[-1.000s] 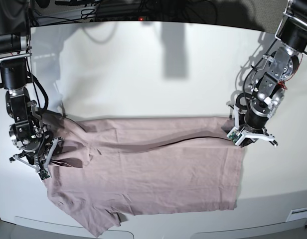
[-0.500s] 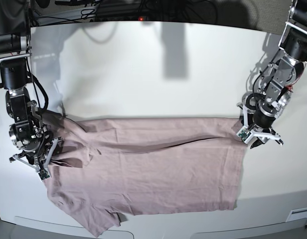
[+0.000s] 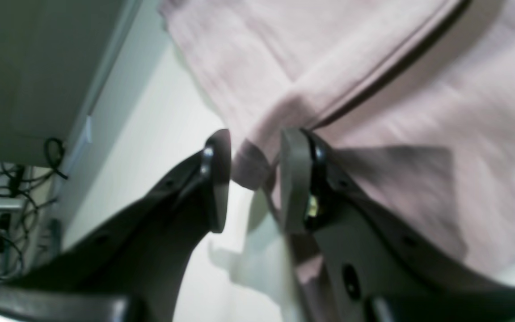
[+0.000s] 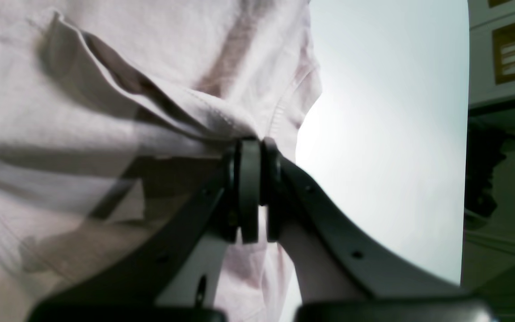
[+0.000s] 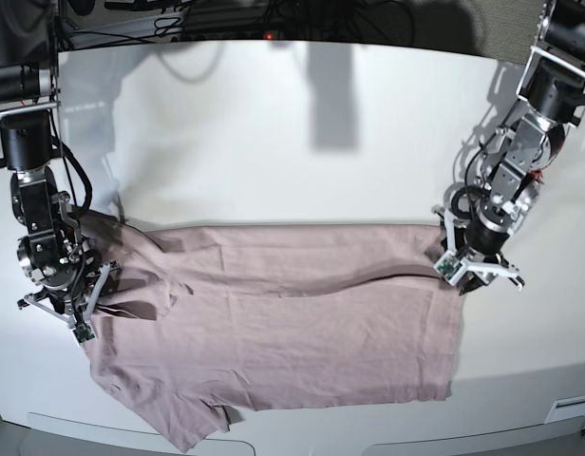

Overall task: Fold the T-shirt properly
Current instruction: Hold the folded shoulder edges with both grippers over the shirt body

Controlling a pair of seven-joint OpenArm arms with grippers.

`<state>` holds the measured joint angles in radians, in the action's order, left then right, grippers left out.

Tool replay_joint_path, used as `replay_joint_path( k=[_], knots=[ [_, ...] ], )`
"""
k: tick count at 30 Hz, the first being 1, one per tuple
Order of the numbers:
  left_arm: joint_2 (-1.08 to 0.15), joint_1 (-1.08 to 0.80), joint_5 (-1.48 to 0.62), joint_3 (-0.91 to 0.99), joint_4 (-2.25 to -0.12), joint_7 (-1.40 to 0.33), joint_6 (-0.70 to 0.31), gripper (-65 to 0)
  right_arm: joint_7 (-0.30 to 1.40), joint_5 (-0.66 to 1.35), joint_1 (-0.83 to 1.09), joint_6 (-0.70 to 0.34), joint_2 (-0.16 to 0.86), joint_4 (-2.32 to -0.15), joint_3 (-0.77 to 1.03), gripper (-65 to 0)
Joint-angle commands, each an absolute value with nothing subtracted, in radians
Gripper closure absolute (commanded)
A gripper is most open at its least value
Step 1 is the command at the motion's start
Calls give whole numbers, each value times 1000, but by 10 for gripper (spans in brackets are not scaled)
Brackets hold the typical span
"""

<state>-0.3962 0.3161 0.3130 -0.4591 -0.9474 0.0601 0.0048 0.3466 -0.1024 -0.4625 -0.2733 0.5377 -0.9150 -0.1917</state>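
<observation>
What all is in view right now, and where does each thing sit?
T-shirt: one, dusty pink-mauve, spread across the near half of the table, top part folded over along a lengthwise crease, a sleeve hanging toward the front edge.
Table: one, white, bare across the far half.
Cables: several, black, behind the table's far edge.
Left hand: one, black, at the shirt's edge on the base view's right; its fingers stand apart with the hem corner between them, not clamped.
Right hand: one, black, at the shirt's end on the base view's left; shut on a bunched fold of cloth.
</observation>
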Motion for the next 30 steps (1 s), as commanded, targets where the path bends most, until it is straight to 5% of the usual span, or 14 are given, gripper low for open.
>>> replay_joint_path(
  k=[1,11,15,21,30],
  knots=[
    [-407,352,313,-453,-961,83,26,-187,330,-105,-496,-263,557,-929,-185,0],
    [-408,385,294,-453,-966,15,27,-187,329,-105,-497,-263,556,-929,-185,0],
    [-421,336,299,-453,-1195,-279,30,-187,330,-105,-496,-263,560,-929,-184,0],
    [-451,252,305,-453,-1482,-330,26,-187,330,-103,-498,-263,556,-929,-184,0],
    [-411,212,363,-453,-1256,-215,-4,-187,351,-101,-496,-263,559,-929,-184,0]
  ],
)
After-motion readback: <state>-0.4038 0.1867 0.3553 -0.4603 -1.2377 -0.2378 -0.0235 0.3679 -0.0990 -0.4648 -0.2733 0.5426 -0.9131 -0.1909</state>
